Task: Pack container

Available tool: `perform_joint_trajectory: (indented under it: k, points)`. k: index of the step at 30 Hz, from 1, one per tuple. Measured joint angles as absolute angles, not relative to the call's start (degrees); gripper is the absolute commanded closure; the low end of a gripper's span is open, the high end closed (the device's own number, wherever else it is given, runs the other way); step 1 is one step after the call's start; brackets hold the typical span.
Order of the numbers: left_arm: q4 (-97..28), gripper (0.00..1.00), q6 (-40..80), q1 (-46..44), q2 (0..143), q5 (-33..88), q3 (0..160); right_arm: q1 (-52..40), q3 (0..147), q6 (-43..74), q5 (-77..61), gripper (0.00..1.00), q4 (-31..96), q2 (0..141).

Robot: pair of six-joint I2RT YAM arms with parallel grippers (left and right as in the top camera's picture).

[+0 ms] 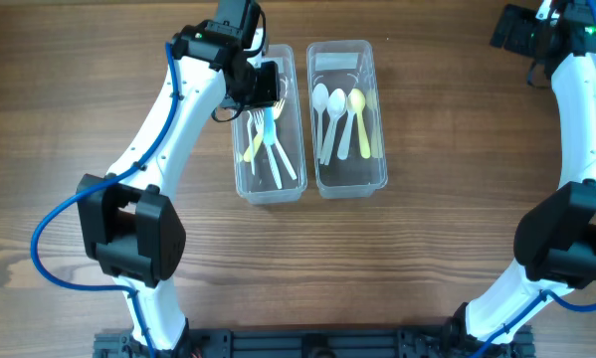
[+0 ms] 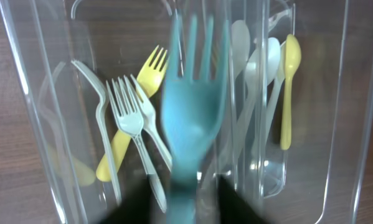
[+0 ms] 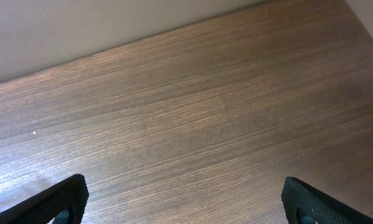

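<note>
- The left gripper [image 2: 186, 208] is opening around the handle of a teal fork [image 2: 192, 106]. The fork is tines-up over the far end of the fork container [image 1: 241, 169], the left of two clear tubs sitting side by side.
- The step in hand looks like putting this fork in with the others. To do it well, the fork should go down lengthwise along the tub, so handle and tines both clear the end walls.
- I'm letting go of it over the pile. Dropped from higher up, it could bounce on the hard plastic or end up leaning on the rim.
- Keep it on the near side of the shared wall: the spoon container [image 1: 382, 149] is right alongside, and a sideways drift would put the fork in with the spoons.
- The teal fork is blurred in the wrist view, but it is clearly smooth plastic with four tines and a broad neck. It looks light and slippery.
- Already in the tub are a yellow fork [image 2: 146, 78], lying at a slant, and pale white forks [image 2: 130, 106] crossing over it. The new one will have to rest on top of a loose heap, not a flat floor.
- Through the clear walls I can see a yellow spoon [image 2: 290, 87] and white spoons [image 2: 270, 62] in the neighbouring tub.
- The right gripper [image 3: 186, 202] hangs well away at the far right, fingers spread wide and holding nothing, with only bare wooden table [image 3: 205, 112] under it.
</note>
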State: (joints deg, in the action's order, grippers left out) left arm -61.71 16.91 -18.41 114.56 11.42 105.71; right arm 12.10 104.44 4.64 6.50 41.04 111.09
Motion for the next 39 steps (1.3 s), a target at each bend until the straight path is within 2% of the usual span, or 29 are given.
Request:
perform_joint_trajectory:
  k: [2, 4, 8, 15, 22, 28, 39]
  points:
    - [-62.0, 0.19, 17.3, -18.4, 114.6, 11.4, 105.7, 12.1, 104.4, 4.6, 6.5, 0.00, 41.1, 111.1]
    - [-62.0, 0.15, 17.1, -18.4, 114.6, 11.4, 105.7, 12.1, 104.4, 4.6, 6.5, 0.00, 41.0, 111.1]
    - [-61.6, 0.00, 17.1, -18.4, 114.6, 11.3, 105.7, 12.1, 104.4, 4.6, 6.5, 0.00, 41.0, 111.1]
    - [-60.1, 0.00, 17.1, -13.8, 114.6, 11.2, 108.5, 12.1, 104.4, 4.6, 6.5, 0.00, 41.0, 111.1]
    - [-59.1, 0.00, 17.1, 2.7, 112.9, 10.9, 118.1, 12.1, 104.4, 4.6, 6.5, 0.00, 41.1, 111.1]
    - [-59.4, 0.00, 17.1, 15.0, 111.4, 10.3, 119.3, 12.1, 104.4, 4.6, 6.5, 0.00, 41.1, 111.1]
    - [-58.9, 0.00, 17.1, 20.1, 111.4, 10.3, 119.3, 12.1, 104.4, 4.6, 6.5, 0.00, 41.1, 111.1]
